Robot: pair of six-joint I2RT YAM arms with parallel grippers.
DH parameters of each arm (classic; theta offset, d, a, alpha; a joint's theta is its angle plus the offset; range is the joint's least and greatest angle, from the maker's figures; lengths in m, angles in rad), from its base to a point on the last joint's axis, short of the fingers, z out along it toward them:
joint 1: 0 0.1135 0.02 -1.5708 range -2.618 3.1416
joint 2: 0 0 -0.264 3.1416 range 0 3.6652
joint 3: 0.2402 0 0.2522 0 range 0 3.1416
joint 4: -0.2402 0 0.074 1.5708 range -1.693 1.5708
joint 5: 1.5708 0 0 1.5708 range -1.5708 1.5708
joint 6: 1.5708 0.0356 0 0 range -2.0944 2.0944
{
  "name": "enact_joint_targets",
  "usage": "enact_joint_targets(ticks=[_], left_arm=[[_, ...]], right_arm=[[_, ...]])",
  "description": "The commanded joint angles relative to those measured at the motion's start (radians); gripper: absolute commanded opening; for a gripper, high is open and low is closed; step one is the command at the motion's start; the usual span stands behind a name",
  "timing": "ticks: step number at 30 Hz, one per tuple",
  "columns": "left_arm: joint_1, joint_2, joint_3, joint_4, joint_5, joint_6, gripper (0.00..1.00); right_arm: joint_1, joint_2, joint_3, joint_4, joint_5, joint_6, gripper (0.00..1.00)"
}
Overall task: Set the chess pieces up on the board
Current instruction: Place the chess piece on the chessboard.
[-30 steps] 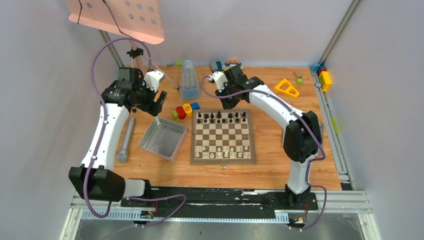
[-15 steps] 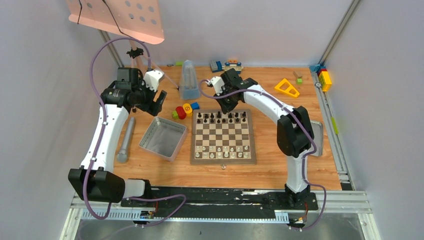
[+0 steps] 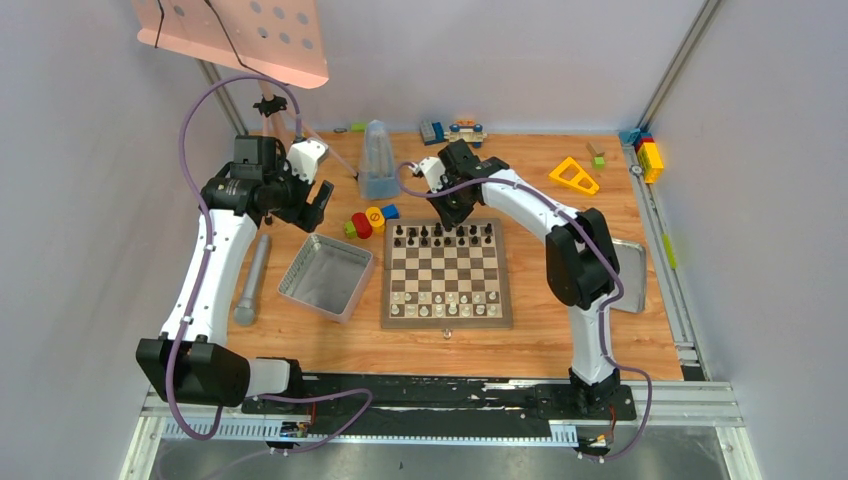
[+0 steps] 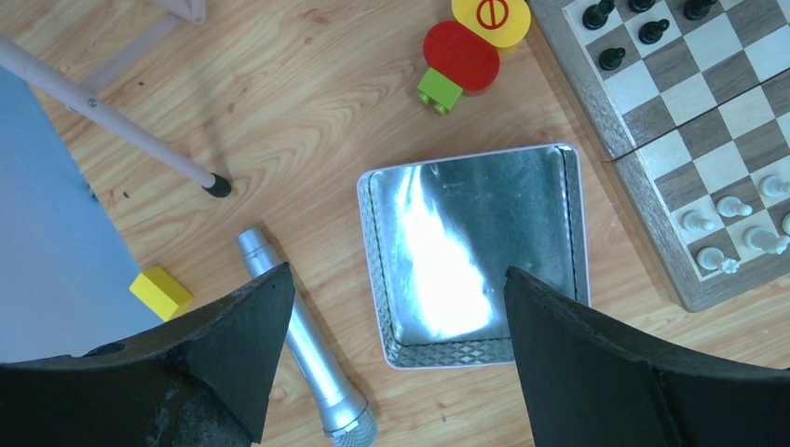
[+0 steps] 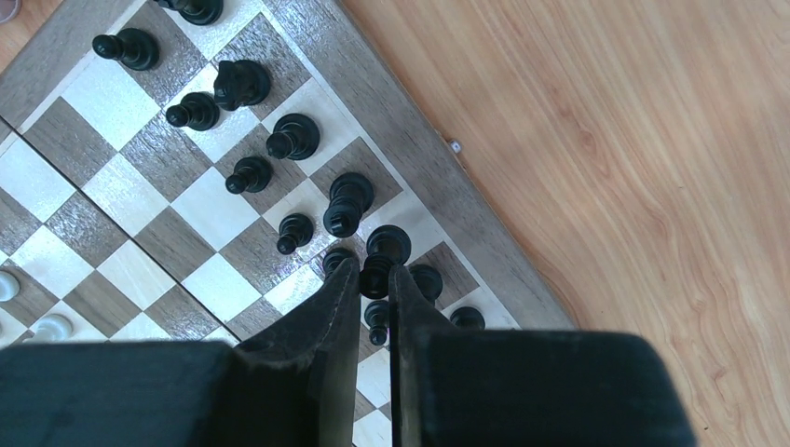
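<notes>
Chessboard [image 3: 480, 322] lies flat at mid-table with its edges roughly square to the table's, so its rows run left to right in the overhead view. Black pieces [image 3: 440, 236] stand upright along the far rows and white pieces [image 3: 445, 299] along the near rows, each with its long axis vertical. In the right wrist view the board sits on a diagonal, its brown border slanting from upper left to lower right, and the pieces show mostly as round tops.

The right gripper [image 5: 373, 272] hangs over the far edge of the board among the black men, fingers pointing down. Its jaws are drawn nearly together, and one tall black piece [image 5: 384, 247] sits in the narrow gap between the tips, apparently pinched there. That piece is upright or slightly tilted; which, I cannot tell. Other black pieces crowd just beside both fingertips.

The left gripper [image 4: 398, 273] hovers off the board to its left with its jaws spread wide and holding nothing. Below it lies a grey metal tray [image 4: 365, 223], just beside the board's left edge. A silver microphone [image 4: 298, 354] lies at an angle near the tray. A yellow block [image 4: 160, 291] sits further left, and red and yellow toy discs [image 4: 461, 54] lie beyond the tray.
</notes>
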Motion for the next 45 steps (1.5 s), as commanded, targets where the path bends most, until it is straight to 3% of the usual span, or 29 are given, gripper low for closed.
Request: enact_joint_targets(ticks=[1,26,45], left_arm=[[0.006,-0.028,-0.003,0.022,0.01,-0.009,0.9],[0.005,-0.033,-0.008,0.024,0.014,-0.005,0.91],[0.006,-0.036,-0.014,0.027,0.002,-0.002,0.91]], right_arm=[[-0.006,0.018,0.047,0.008,-0.004,0.002,0.02],[-0.007,0.042,0.038,0.002,0.01,-0.011,0.06],[-0.008,-0.002,0.094,-0.014,0.005,0.008,0.43]])
